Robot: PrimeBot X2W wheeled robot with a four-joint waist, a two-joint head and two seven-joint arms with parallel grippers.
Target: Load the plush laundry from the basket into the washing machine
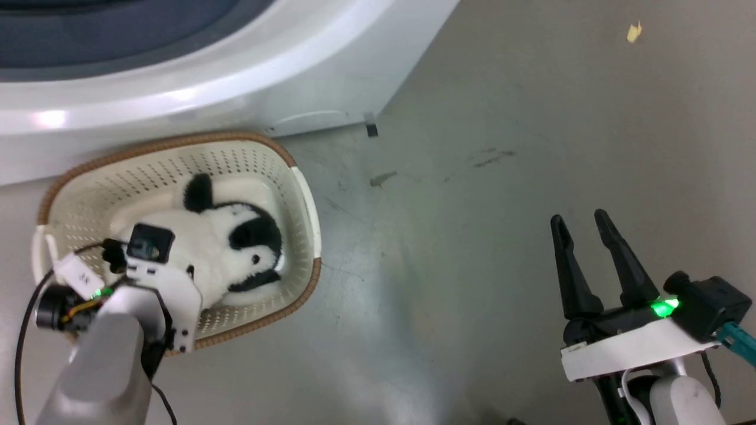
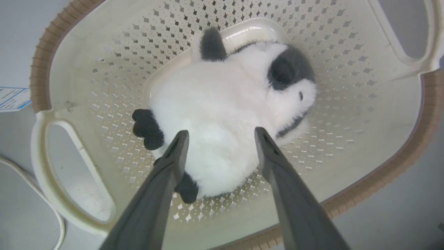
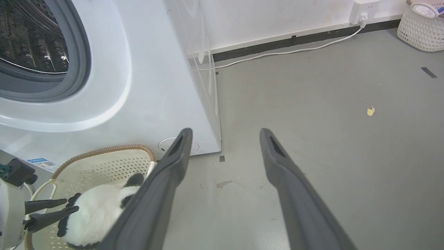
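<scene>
Jaws on our left gripper stand wide open and empty, one finger on each side of the plush laundry at the middle of the left wrist frame; whether the tips touch fur we cannot tell. It lies on the bottom of the basket, head toward upper right. We judge grasping is the step in hand: we should sink lower to take the body's bulk, not just fluff, and stay off the perforated wall before closing. The washing machine stands just behind the basket, drum showing at upper left of the right wrist frame. Our right gripper hangs spread and empty over the floor.
</scene>
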